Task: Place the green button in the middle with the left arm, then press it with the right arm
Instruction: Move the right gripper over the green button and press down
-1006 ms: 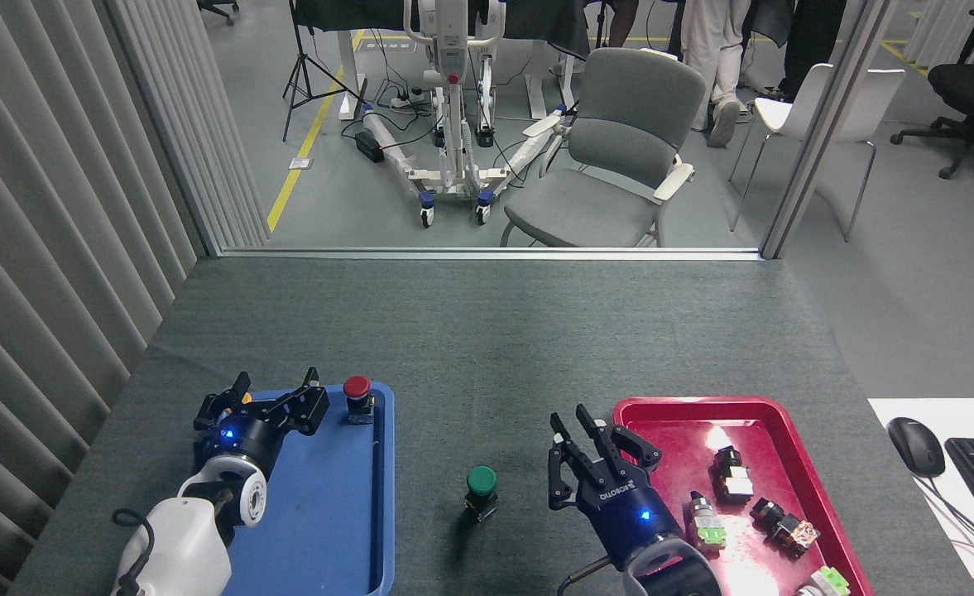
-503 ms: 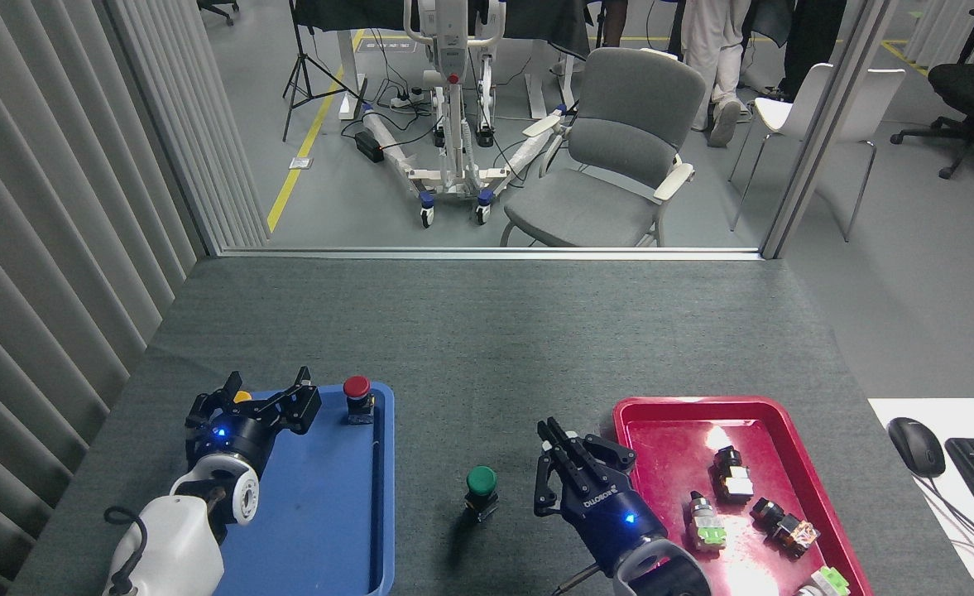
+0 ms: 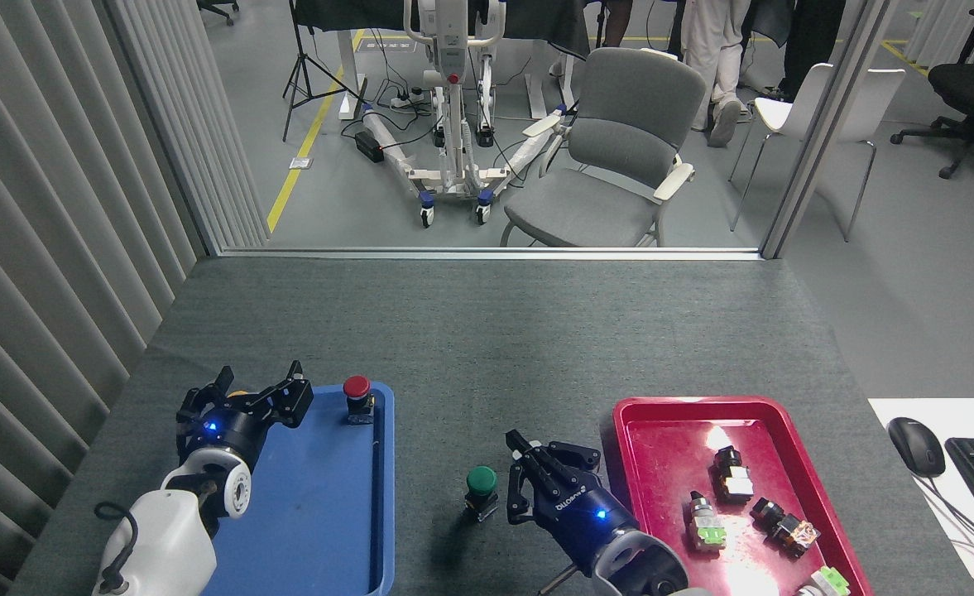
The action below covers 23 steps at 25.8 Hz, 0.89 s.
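Leftward slid my right gripper (image 3: 518,463), fingers drawn together and empty, until just beside the green button (image 3: 481,483) standing on the middle felt (image 3: 487,348) — I needed it squarely over the cap for a straight push — left gripper (image 3: 256,393) splayed, holding nothing.

A single head-mounted view looks forward and down over the grey table (image 3: 487,331) — both arms close at the bottom edge (left one entering from the left), a workshop floor beyond.
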Motion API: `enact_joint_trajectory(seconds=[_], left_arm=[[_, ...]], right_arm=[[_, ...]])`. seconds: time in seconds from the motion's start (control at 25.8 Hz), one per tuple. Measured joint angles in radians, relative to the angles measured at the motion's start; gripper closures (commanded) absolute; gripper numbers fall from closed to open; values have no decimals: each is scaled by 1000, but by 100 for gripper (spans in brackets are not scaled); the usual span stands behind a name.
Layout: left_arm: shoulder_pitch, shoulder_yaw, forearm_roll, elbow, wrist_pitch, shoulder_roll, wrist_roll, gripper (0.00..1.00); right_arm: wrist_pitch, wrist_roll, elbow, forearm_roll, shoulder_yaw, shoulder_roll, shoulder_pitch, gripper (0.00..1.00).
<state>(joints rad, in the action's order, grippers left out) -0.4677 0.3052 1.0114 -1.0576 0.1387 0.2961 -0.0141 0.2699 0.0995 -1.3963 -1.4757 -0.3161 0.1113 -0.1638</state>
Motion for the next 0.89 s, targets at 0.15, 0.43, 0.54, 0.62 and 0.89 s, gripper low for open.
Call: enact_joint_trajectory(seconds=[0.15, 0.43, 0.54, 0.62, 0.89], left_arm=[[-18, -11, 0, -8, 0, 0, 18, 0], [-31, -18, 0, -16, -5, -3, 29, 0], [-38, -26, -2, -15, -6, -8, 29, 0], [-42, -31, -3, -7, -6, -9, 23, 0], [-44, -50, -3, 12, -6, -4, 15, 0]], right_arm=[[0, 0, 25, 0, -22, -3, -13, 100], [-1, 2, 74, 0, -60, -6, -43, 100], [-2, 1, 98, 1, -67, -7, -52, 100], [-5, 0, 110, 2, -76, -8, -55, 100], [-9, -1, 150, 7, -126, -8, -71, 100]])
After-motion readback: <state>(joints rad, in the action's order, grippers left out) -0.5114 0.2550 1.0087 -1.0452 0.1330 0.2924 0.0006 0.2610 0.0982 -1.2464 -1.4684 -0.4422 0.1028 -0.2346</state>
